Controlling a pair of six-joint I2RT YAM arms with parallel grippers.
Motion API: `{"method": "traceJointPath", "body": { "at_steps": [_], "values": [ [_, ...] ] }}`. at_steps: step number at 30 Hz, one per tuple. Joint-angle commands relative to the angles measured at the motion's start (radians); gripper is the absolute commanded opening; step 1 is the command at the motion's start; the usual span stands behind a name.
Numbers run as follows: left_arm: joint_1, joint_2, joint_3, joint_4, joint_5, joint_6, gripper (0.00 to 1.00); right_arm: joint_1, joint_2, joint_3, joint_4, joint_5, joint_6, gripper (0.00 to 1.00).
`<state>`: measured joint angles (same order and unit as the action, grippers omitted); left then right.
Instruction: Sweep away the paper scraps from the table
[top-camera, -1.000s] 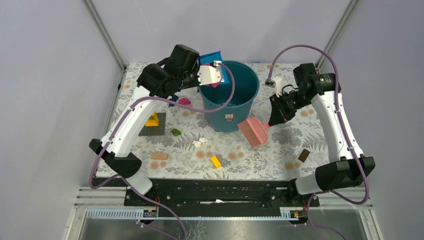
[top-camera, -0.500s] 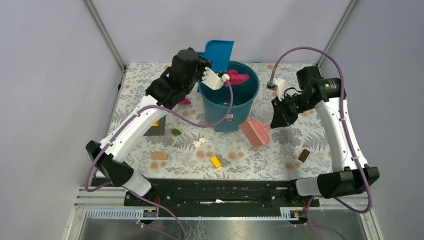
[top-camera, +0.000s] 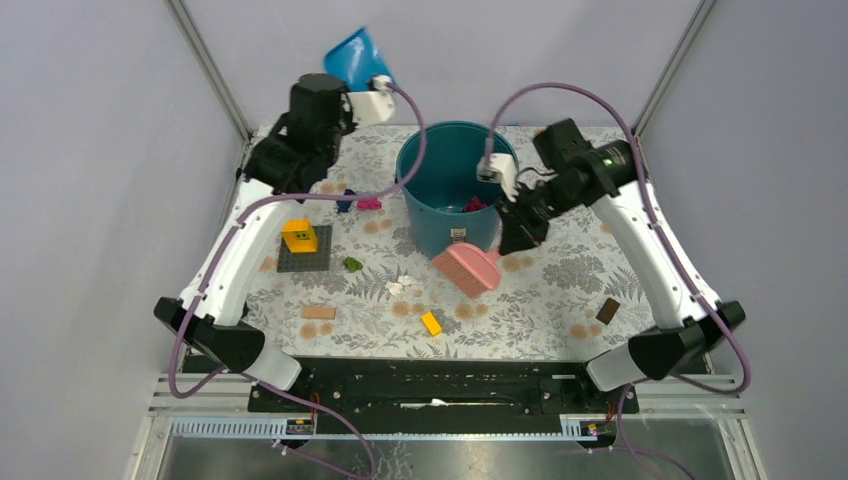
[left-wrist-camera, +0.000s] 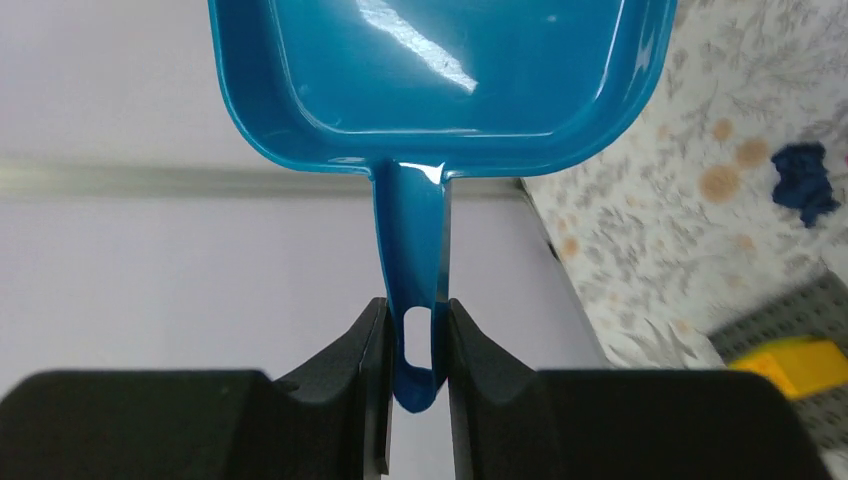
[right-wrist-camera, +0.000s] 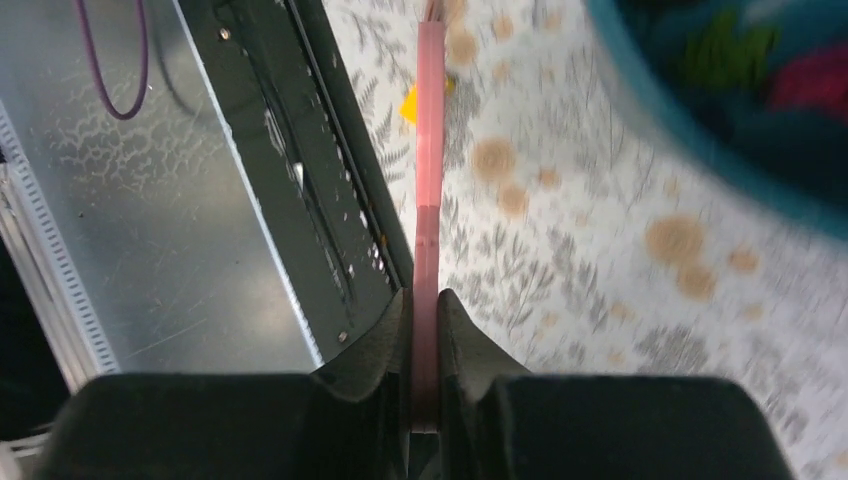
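My left gripper (left-wrist-camera: 416, 345) is shut on the handle of a blue dustpan (left-wrist-camera: 440, 70), held high over the table's back left corner (top-camera: 355, 56), its tray empty. My right gripper (right-wrist-camera: 426, 330) is shut on the handle of a pink brush (top-camera: 467, 268), whose head sits just in front of the teal bucket (top-camera: 455, 185). On the floral table (top-camera: 560, 290) lie paper scraps: magenta (top-camera: 369, 203), dark blue (top-camera: 346, 200), green (top-camera: 352, 264) and white (top-camera: 404, 285). Magenta (right-wrist-camera: 815, 80) and green (right-wrist-camera: 735, 45) scraps lie inside the bucket.
A yellow brick (top-camera: 299, 236) stands on a grey baseplate (top-camera: 305, 262) at the left. A tan block (top-camera: 318, 312) and a small yellow brick (top-camera: 431, 323) lie near the front edge, a brown block (top-camera: 607, 310) at the right.
The left arm swung the dustpan from over the bucket up and back to the left; a magenta scrap dropped into the bucket. The right arm carried the brush left, in front of the bucket.
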<state>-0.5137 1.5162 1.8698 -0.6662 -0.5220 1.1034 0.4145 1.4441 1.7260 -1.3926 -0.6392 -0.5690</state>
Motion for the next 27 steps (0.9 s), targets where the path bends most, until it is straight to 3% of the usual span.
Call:
{"method": "traceJointPath", "body": {
  "at_steps": [1,4,7,15,20,27],
  "values": [
    [0.135,-0.091,0.038,-0.219,-0.006,-0.433,0.0,0.152,0.121,0.203,0.063,-0.045,0.041,0.0],
    [0.228,-0.136,0.031,-0.327,0.032,-0.656,0.0,0.275,0.22,0.321,0.103,-0.054,0.072,0.0],
    [0.324,-0.212,-0.021,-0.365,0.099,-0.746,0.0,0.372,0.314,0.413,0.181,-0.041,0.133,0.0],
    [0.499,-0.354,-0.059,-0.376,0.087,-0.815,0.0,0.511,0.579,0.645,0.471,-0.008,0.448,0.0],
    [0.583,-0.371,0.017,-0.397,0.144,-0.851,0.0,0.54,0.707,0.673,0.762,-0.013,0.703,0.0],
    [0.66,-0.392,0.062,-0.386,0.24,-0.863,0.0,0.635,0.881,0.744,1.008,0.116,0.878,0.0]
  ]
}}
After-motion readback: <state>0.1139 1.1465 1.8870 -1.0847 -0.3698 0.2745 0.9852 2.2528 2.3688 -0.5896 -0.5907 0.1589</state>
